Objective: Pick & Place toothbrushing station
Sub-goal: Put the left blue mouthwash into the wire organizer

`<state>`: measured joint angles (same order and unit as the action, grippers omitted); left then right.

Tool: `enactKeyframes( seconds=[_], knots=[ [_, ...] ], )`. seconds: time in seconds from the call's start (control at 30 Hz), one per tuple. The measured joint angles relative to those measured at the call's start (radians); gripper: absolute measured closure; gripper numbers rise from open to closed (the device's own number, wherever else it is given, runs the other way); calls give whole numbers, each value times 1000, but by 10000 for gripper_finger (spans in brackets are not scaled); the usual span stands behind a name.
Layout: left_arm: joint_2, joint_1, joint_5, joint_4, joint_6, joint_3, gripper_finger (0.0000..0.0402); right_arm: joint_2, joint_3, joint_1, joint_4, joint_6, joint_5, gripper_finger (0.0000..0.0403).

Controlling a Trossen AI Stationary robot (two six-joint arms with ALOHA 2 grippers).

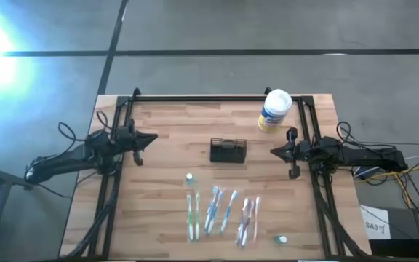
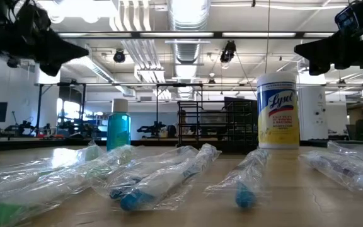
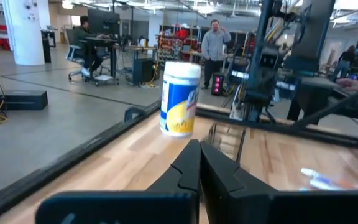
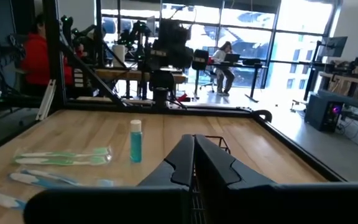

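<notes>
High and low views show caddy (image 1: 228, 151) whole.

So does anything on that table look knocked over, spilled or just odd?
Nothing stands out. The black mesh caddy sits upright mid-table, the white canister stands at the far edge, and the wrapped toothbrushes lie in a loose row at the near side. A small blue bottle stands upright. Both hands, left and right, are shut and empty.
</notes>
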<state>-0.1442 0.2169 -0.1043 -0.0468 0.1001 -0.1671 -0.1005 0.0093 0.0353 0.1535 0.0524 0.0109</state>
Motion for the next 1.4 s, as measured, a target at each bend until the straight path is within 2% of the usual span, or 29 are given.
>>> enactKeyframes(
  seconds=[0.27,0.6,0.87,0.93,1.13,1.4],
  knots=[
    [-214,-3,1,-87,21,-232,397,0,0,0,8,19,1,394],
    [-648,-19,-11,-507,164,-602,399,0,0,0,7,11,1,394],
    [-924,-126,-11,-673,232,-833,396,-1,0,0,-5,22,1,394],
    [-982,-146,-14,-732,277,-880,386,0,0,0,-20,28,1,394],
    [-1095,-225,-55,-772,340,-1008,336,-2,0,0,-24,38,2,394],
    [-1210,-320,-55,-792,433,-1081,261,0,0,0,-16,48,2,394]
  ],
)
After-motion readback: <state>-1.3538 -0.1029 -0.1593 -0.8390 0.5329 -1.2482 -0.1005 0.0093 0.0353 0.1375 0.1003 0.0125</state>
